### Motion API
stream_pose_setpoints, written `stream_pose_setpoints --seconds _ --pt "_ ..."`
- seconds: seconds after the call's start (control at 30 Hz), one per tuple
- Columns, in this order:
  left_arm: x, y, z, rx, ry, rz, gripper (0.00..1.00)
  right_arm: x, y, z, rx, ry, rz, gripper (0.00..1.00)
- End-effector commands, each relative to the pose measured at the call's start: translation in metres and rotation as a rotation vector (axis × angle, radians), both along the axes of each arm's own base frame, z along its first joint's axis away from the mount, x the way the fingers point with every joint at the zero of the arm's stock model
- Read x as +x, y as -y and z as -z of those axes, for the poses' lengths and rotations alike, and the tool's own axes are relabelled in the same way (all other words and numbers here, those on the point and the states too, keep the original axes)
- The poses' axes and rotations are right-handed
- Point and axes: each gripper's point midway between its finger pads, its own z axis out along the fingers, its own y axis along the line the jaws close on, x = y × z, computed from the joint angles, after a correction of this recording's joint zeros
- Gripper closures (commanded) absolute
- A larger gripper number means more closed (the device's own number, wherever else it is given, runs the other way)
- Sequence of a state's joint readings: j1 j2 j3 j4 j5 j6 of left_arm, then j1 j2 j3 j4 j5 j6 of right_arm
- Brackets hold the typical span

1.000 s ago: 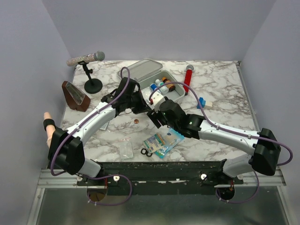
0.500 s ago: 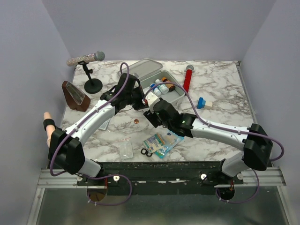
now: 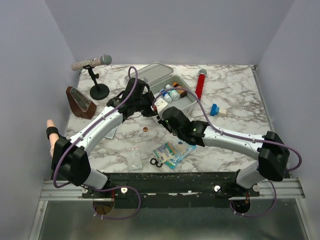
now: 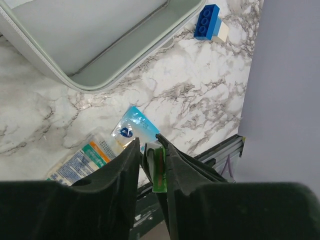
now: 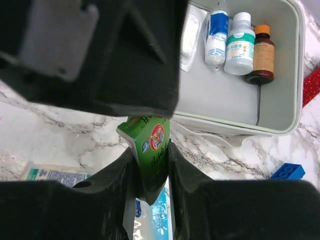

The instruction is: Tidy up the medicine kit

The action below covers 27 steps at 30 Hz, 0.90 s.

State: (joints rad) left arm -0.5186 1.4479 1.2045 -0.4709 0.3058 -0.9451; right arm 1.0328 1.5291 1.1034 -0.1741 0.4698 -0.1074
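Top external: medicine kit (image 3: 189, 102) sat open at rear centre of the table (image 3: 240, 100), with left gripper (image 3: 151, 109) and right gripper (image 3: 161, 114) meeting just in front of it. Left wrist: narrow-set jaws flanked a green carton (image 4: 159, 170), grip unclear; sachets (image 4: 134, 129) carried unreadable print. Right wrist: jaws were clamped on the carton, which had a red round logo and illegible script; labels on the bottles (image 5: 240, 44) in the kit were too small to read.

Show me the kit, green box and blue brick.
kit (image 5: 220, 97), right wrist view, bare floor
green box (image 5: 151, 155), right wrist view, printed face
blue brick (image 4: 205, 21), left wrist view, studded face
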Motion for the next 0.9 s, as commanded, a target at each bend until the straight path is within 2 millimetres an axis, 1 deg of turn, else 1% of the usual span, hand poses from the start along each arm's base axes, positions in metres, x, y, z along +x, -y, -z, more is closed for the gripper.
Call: stream_pose_setpoints --seconds 0.0,0.03,0.07,0.1,0.17,0.23,0.3,0.37,0.4,0.43,0.47,0.53,0.6,0.67,0.7,0.73,0.8,0.87 --pt "0.008 0.001 -0.016 -0.022 0.025 0.012 0.51 -0.009 -0.001 -0.024 0.061 0.024 -0.05 0.77" --pt "0.014 -0.003 -0.02 -0.021 0.032 0.001 0.41 -0.012 -0.002 -0.025 0.073 0.018 -0.065 0.77" --pt "0.023 -0.009 -0.025 -0.026 0.042 -0.02 0.35 -0.014 -0.003 -0.025 0.082 0.012 -0.073 0.76" --pt "0.029 -0.014 -0.031 -0.036 0.05 -0.033 0.31 -0.015 -0.003 -0.023 0.083 0.005 -0.082 0.76" --pt "0.041 -0.026 -0.044 -0.054 0.072 -0.064 0.26 -0.014 -0.002 -0.019 0.071 -0.008 -0.074 0.76" --pt "0.052 -0.041 -0.057 -0.057 0.1 -0.095 0.24 -0.01 -0.002 -0.018 0.073 -0.017 -0.063 0.76" --pt "0.057 -0.057 -0.064 -0.044 0.117 -0.122 0.24 0.0 -0.001 -0.021 0.112 -0.044 -0.054 0.76" --pt "0.057 -0.069 -0.067 -0.034 0.133 -0.148 0.24 0.019 0.0 -0.023 0.172 -0.093 -0.033 0.75" --pt "0.055 -0.074 -0.066 -0.027 0.143 -0.165 0.25 0.031 0.001 -0.028 0.214 -0.115 -0.031 0.75" --pt "0.051 -0.078 -0.063 -0.019 0.147 -0.179 0.25 0.042 0.0 -0.031 0.254 -0.142 -0.029 0.75" --pt "0.047 -0.082 -0.057 -0.014 0.148 -0.188 0.25 0.056 0.004 -0.033 0.278 -0.155 -0.025 0.74" --pt "0.036 -0.087 -0.043 -0.016 0.139 -0.205 0.25 0.077 -0.001 -0.036 0.338 -0.211 -0.04 0.73" --pt "0.023 -0.089 -0.025 -0.02 0.117 -0.211 0.26 0.101 -0.006 -0.033 0.309 -0.205 -0.055 0.71" --pt "0.011 -0.092 -0.003 -0.021 0.087 -0.214 0.27 0.121 -0.01 -0.025 0.267 -0.198 -0.058 0.71" --pt "0.005 -0.094 0.006 -0.017 0.08 -0.217 0.27 0.128 -0.011 -0.015 0.239 -0.204 -0.052 0.71" --pt "-0.001 -0.096 0.016 -0.012 0.066 -0.222 0.27 0.136 -0.013 -0.011 0.225 -0.202 -0.051 0.7" --pt "-0.011 -0.101 0.032 0.01 0.054 -0.224 0.27 0.148 -0.016 0.002 0.2 -0.216 -0.051 0.7" --pt "-0.021 -0.108 0.048 0.044 0.037 -0.23 0.27 0.157 -0.018 0.02 0.174 -0.247 -0.045 0.69"
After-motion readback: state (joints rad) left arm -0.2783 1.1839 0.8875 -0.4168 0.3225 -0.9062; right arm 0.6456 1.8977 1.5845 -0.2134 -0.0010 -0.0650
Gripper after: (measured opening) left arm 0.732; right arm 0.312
